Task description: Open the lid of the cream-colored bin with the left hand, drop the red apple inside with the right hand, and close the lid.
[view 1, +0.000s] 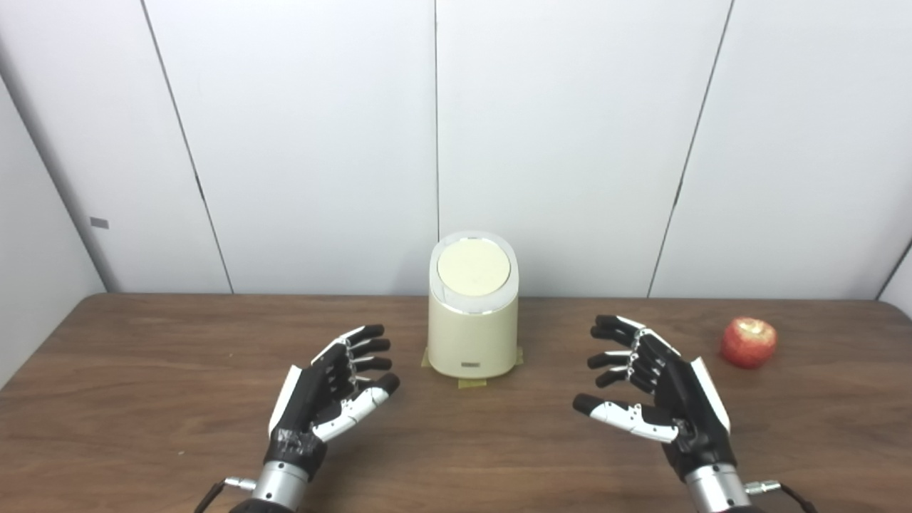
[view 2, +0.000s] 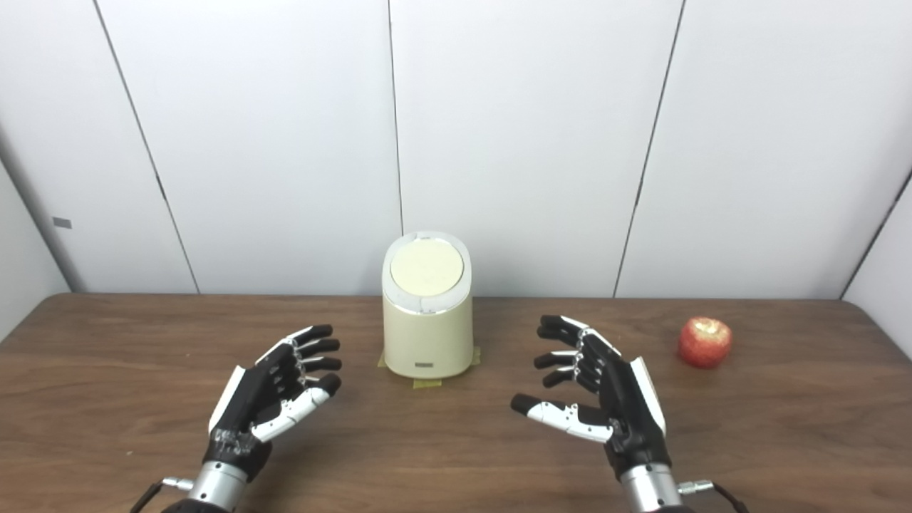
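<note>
The cream-colored bin [view 1: 473,335] stands upright at the middle of the wooden table, its round lid [view 1: 473,267] shut flat on top. The red apple [view 1: 748,343] rests on the table at the far right, apart from everything. My left hand [view 1: 331,392] hovers open and empty to the left of the bin, fingers spread and pointing toward it. My right hand [view 1: 655,388] hovers open and empty to the right of the bin, between the bin and the apple. Both hands also show in the right eye view: left hand [view 2: 274,392], right hand [view 2: 598,388].
The brown wooden table [view 1: 142,399] runs the full width of the view. White wall panels [view 1: 320,142] stand right behind its back edge. Strips of tape [view 1: 472,383] stick out under the bin's base.
</note>
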`<state>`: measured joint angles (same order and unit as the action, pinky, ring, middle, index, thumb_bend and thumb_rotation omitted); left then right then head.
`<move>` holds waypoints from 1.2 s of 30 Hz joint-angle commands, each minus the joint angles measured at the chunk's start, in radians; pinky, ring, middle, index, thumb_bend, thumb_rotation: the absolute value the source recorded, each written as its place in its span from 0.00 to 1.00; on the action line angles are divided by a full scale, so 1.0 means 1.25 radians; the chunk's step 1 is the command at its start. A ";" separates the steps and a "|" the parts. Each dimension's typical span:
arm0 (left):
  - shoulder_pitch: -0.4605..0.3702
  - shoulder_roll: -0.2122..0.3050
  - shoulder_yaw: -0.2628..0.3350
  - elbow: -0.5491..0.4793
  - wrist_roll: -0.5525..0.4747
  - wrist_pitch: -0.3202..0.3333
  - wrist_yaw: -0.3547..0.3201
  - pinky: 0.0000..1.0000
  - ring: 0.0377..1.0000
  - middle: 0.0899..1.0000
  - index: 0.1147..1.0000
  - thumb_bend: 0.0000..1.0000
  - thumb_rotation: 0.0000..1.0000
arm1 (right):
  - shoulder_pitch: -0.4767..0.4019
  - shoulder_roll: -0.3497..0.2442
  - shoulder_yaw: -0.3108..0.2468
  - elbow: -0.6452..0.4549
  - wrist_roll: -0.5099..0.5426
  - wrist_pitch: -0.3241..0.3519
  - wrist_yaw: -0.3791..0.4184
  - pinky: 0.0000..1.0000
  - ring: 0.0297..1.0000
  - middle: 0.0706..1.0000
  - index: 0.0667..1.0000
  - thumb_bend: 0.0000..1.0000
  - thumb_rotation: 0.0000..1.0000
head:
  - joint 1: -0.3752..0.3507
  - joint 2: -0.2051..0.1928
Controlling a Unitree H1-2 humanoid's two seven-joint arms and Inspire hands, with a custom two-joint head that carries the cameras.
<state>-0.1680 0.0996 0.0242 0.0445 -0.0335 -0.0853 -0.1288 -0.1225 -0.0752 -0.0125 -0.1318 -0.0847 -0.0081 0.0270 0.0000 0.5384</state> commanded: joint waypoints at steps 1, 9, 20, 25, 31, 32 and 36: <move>-0.033 -0.003 -0.002 -0.016 -0.005 -0.025 0.005 0.56 0.70 0.75 0.78 0.72 0.33 | -0.033 -0.003 -0.001 -0.014 0.003 -0.033 -0.004 0.49 0.59 0.72 0.71 0.72 0.18 | 0.000 -0.002; -0.089 -0.031 -0.002 -0.048 0.039 0.001 0.052 0.86 0.95 0.98 0.99 0.80 0.50 | -0.038 -0.010 -0.005 0.004 0.009 -0.045 -0.003 0.49 0.59 0.73 0.71 0.71 0.20 | 0.012 -0.011; -0.285 -0.015 0.003 -0.027 0.107 0.118 0.096 1.00 1.00 1.00 1.00 0.77 0.47 | -0.042 -0.005 -0.003 0.014 0.020 -0.047 -0.005 0.49 0.59 0.73 0.72 0.72 0.19 | 0.009 -0.028; -0.341 -0.002 0.001 -0.005 0.113 0.150 0.095 0.99 1.00 1.00 1.00 0.80 0.48 | -0.042 -0.003 -0.003 0.011 0.017 -0.049 -0.007 0.50 0.60 0.73 0.72 0.71 0.19 | 0.007 -0.028; -0.397 0.009 -0.017 0.027 0.153 0.171 0.105 1.00 1.00 1.00 1.00 0.82 0.49 | -0.043 -0.003 -0.003 0.010 0.018 -0.048 -0.005 0.49 0.60 0.74 0.72 0.70 0.19 | 0.006 -0.030; -0.405 0.010 -0.022 0.034 0.162 0.175 0.110 1.00 1.00 1.00 1.00 0.82 0.49 | -0.043 -0.003 -0.003 0.011 0.018 -0.048 -0.006 0.49 0.59 0.74 0.72 0.70 0.19 | 0.006 -0.030; -0.435 0.010 -0.035 0.066 0.175 0.182 0.109 0.98 1.00 1.00 1.00 0.83 0.47 | -0.042 -0.001 -0.004 0.012 0.018 -0.048 -0.007 0.48 0.59 0.73 0.72 0.71 0.19 | 0.006 -0.030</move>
<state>-0.6400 0.1093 -0.0166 0.1249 0.1729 0.1494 0.0019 -0.1328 -0.0780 -0.0142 -0.0942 -0.0666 -0.0285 0.0267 0.0077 0.5001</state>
